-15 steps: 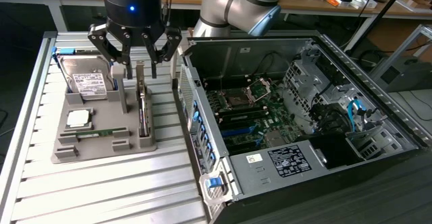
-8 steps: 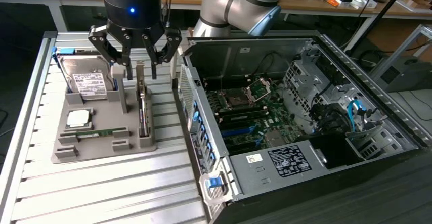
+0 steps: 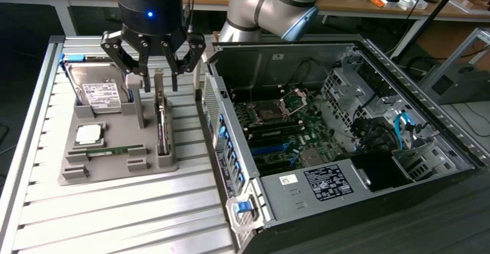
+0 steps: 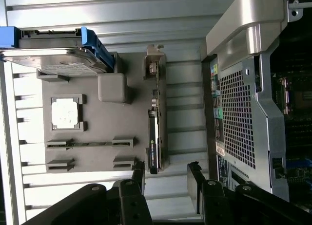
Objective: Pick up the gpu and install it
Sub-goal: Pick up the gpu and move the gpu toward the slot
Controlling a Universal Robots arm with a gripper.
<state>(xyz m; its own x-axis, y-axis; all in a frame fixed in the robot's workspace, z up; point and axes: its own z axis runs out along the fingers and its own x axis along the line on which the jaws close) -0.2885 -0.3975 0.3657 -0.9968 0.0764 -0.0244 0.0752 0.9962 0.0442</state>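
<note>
1. Fingers [image 4: 196, 183] of the gripper [image 4: 166, 174] lie closest to the wrist camera. I read the jaws as spread wide, with nothing held between them.
2. I locate the gpu [image 4: 153, 132] standing on its long edge in a slot of the grey holder tray [image 4: 97, 147]. It sits on the tray's side nearest the computer case [image 3: 306, 122].
3. I judge the step in hand to be the approach for the pickup. The card is thin, so the jaws should straddle it, one finger to each face, with the line of the card centred in the gap.
4. I judge the clearances to be tight. A tray post [image 3: 136, 102] stands just beside the card, and the case wall is near. A straight vertical descent keeps the fingers off both.
5. In the exterior view, the arm reaches in from behind the case with its wrist pointing straight down. The gripper [image 3: 157, 77] hovers over the middle to near part of the gpu [image 3: 162, 122] and is not gripping the card.
</note>
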